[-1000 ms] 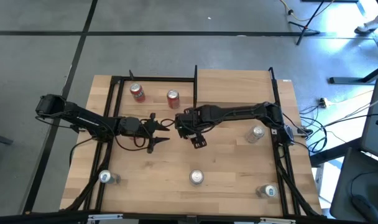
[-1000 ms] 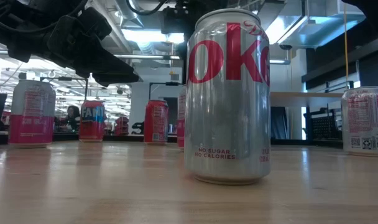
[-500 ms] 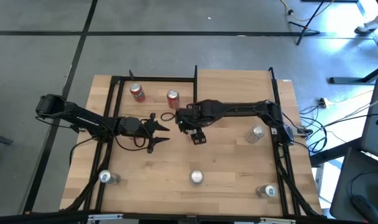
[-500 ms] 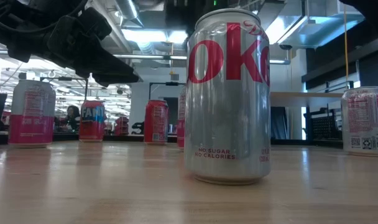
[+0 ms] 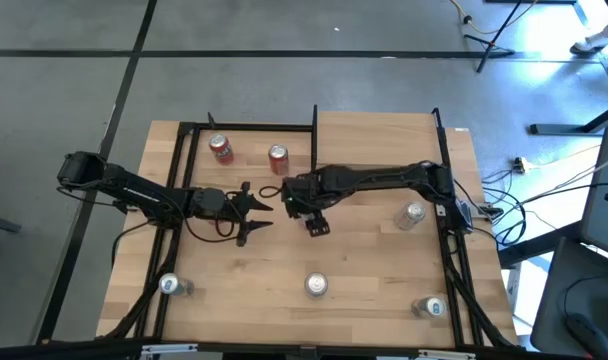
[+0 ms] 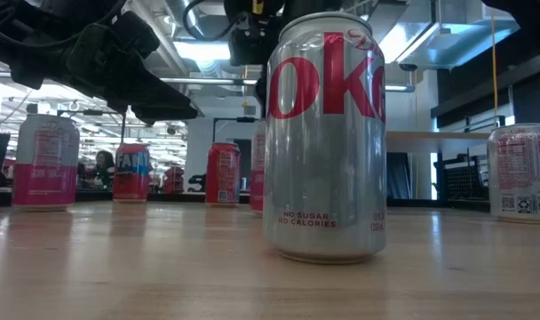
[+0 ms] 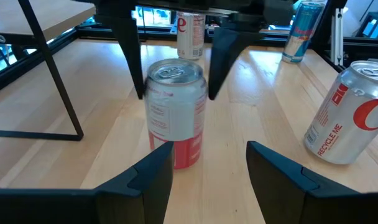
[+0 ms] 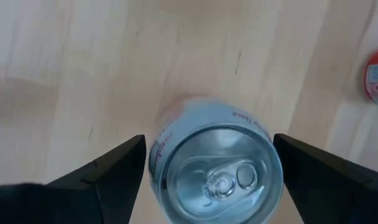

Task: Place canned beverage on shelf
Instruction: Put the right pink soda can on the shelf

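A red and white can (image 7: 175,112) with a silver top (image 8: 217,174) stands upright on its base on the tabletop, near the middle. My right gripper (image 8: 209,140) hangs open over it, pointing down, one finger on each side of the can's top (image 7: 175,71); I see no touch. In the high view the gripper (image 5: 302,205) hides the can. My left gripper (image 7: 207,174) waits open and level just left of the can, apart from it. The shelf (image 5: 376,138), a raised light-wood board on black posts, stands at the far right.
Two red cans (image 5: 221,148) (image 5: 278,158) stand inside a black frame at the far side, left of the middle. Silver cans are scattered on the near half (image 5: 315,286) (image 5: 170,286) (image 5: 431,307), and one (image 5: 412,215) sits near the right edge. The front middle can (image 6: 323,133) fills the low view.
My right gripper has sunk a little over the red and white can, its fingers still apart. The can has kept its place.
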{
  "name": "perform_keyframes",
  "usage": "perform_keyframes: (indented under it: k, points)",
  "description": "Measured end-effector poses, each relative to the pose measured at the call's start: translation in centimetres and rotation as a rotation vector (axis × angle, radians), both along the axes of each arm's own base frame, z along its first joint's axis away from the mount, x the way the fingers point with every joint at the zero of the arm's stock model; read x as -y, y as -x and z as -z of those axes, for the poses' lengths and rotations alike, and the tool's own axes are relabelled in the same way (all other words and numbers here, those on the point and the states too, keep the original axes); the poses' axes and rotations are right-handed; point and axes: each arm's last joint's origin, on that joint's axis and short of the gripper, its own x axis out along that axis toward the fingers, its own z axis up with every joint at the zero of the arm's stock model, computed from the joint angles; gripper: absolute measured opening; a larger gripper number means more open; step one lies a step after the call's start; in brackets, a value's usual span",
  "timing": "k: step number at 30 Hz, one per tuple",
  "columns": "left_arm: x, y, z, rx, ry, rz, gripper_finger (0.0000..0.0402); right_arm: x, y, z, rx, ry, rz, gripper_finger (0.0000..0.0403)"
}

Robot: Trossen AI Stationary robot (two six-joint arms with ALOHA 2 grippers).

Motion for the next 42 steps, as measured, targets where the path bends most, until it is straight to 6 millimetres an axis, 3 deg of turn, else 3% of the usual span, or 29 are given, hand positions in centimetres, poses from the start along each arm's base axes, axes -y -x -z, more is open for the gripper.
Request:
perform_keyframes:
  k: [5, 9, 13, 19, 26, 28, 35, 42]
  points:
    - [0.0, 0.0, 0.0, 0.001, 0.000, 0.000, 0.0192, 0.1, 0.1, 0.0, -0.005, -0.026, 0.159, 0.0296]
    - [0.0, 0.0, -0.1, 0.006, 0.001, 0.000, 0.0192, 0.2, 0.5, -0.4, -0.032, -0.069, 0.438, 0.0240]
    - [0.0, 0.0, -0.1, 0.017, 0.017, -0.005, 0.0192, 0.2, 0.9, -0.4, -0.064, -0.125, 0.657, 0.0240]
    - [0.0, -0.1, -0.3, 0.034, 0.032, -0.009, 0.0192, 1.0, 1.8, -0.4, -0.136, -0.096, 0.773, 0.0252]
    - [0.0, -0.1, -0.3, 0.034, 0.027, -0.007, 0.0192, 1.1, 1.3, -0.5, -0.088, -0.135, 0.770, 0.0372]
    - [0.0, -0.1, -0.3, 0.034, 0.026, -0.008, 0.0192, 1.0, 1.2, -0.5, -0.082, -0.149, 0.763, 0.0389]
    - [0.0, -0.1, -0.3, 0.033, 0.025, -0.007, 0.0192, 0.9, 1.6, -1.2, -0.091, -0.169, 0.722, 0.0361]
    - [0.0, -0.1, -0.3, 0.032, 0.025, -0.007, 0.0192, 1.1, 4.0, -3.5, -0.151, -0.035, 0.635, 0.0353]
